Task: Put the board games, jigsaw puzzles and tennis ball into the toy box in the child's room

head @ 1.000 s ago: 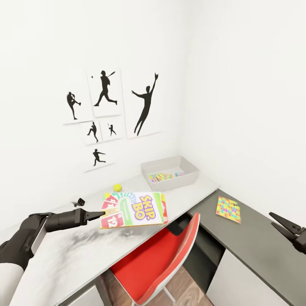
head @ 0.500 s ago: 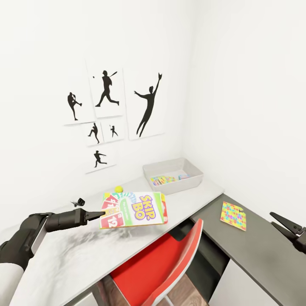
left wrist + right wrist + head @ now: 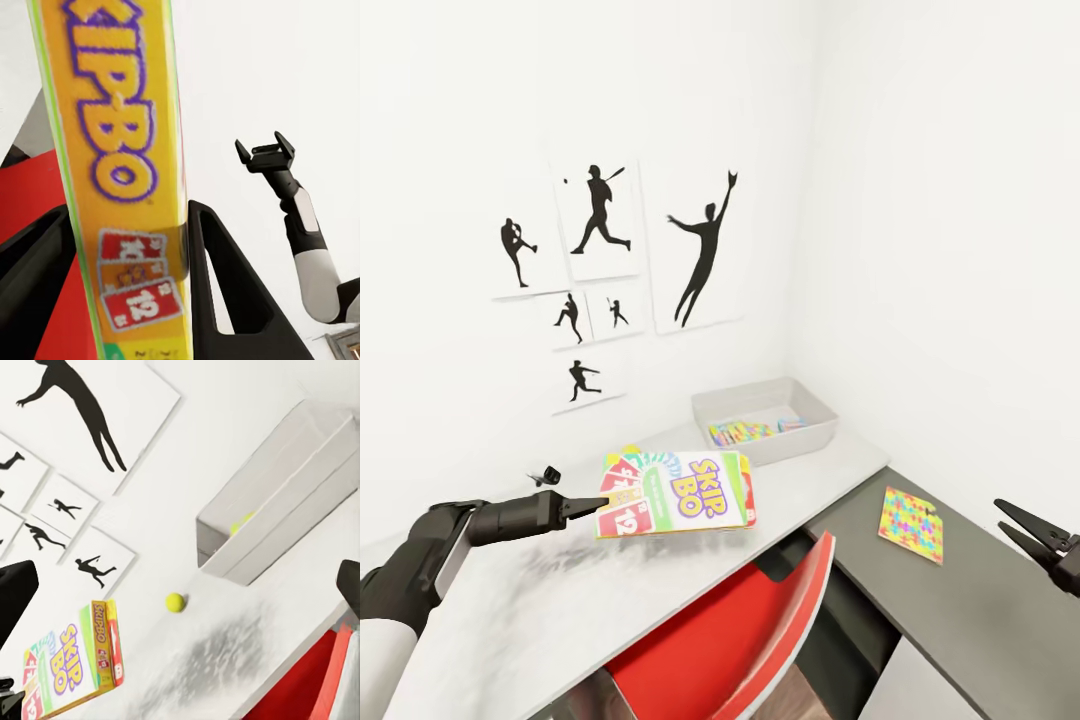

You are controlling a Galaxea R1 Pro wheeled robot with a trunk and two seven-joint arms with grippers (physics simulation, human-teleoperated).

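Observation:
My left gripper [image 3: 600,505] is shut on the edge of the SKIP-BO board game [image 3: 678,493], holding it flat above the light mottled table [image 3: 550,610]. In the left wrist view the box [image 3: 124,150] is clamped between the dark fingers [image 3: 225,285]. The grey toy box [image 3: 765,412] stands at the table's far corner with colourful flat pieces inside. A jigsaw puzzle [image 3: 911,525] lies on the dark grey desk [image 3: 970,600]. In the right wrist view the tennis ball [image 3: 175,601] rests on the table between the held game [image 3: 71,664] and the toy box [image 3: 277,502]. My right gripper [image 3: 1028,535] hangs open and empty over the dark desk.
A red chair [image 3: 760,620] is tucked under the table in front of me, below the held game. White walls close the corner behind the toy box, with black sports silhouette posters [image 3: 600,270] on the left wall. The right arm [image 3: 304,225] appears in the left wrist view.
The camera has moved closer and turned, so the posters and toy box shifted in the picture. The tennis ball slipped behind the held game in the head view. Both grippers hold their poses.

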